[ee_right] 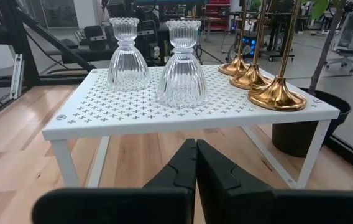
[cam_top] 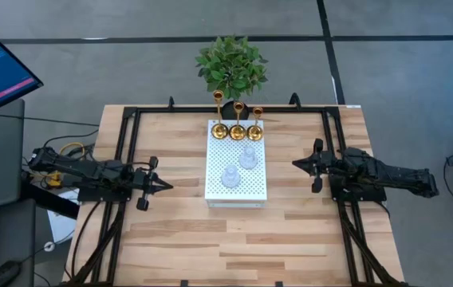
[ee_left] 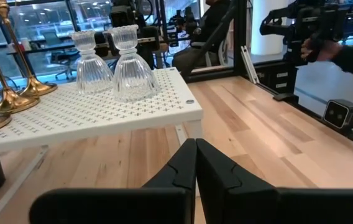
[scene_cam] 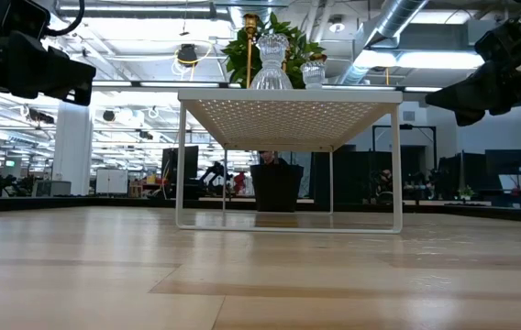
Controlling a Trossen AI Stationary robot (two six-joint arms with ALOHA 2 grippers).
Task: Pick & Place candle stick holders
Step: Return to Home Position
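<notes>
You have all five candle stick holders standing upright on the white perforated shelf (cam_top: 254, 190) at centre frame in the high view, long axes vertical and cups up. Three gold holders (cam_top: 238, 131) line its upper edge just below the potted plant (cam_top: 231, 64), with two clear glass holders (cam_top: 247, 158) below them. The left gripper (cam_top: 167, 186) sits left of the shelf and the right gripper (cam_top: 297, 163) right of it. Both are well apart from the holders, tips aimed inward, fingers pressed together on nothing.

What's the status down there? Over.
Left end effector shut, empty, left of shelf. Right end effector shut, empty, right of it. Three gold holders, two glass holders on shelf. Nothing blocking.
</notes>
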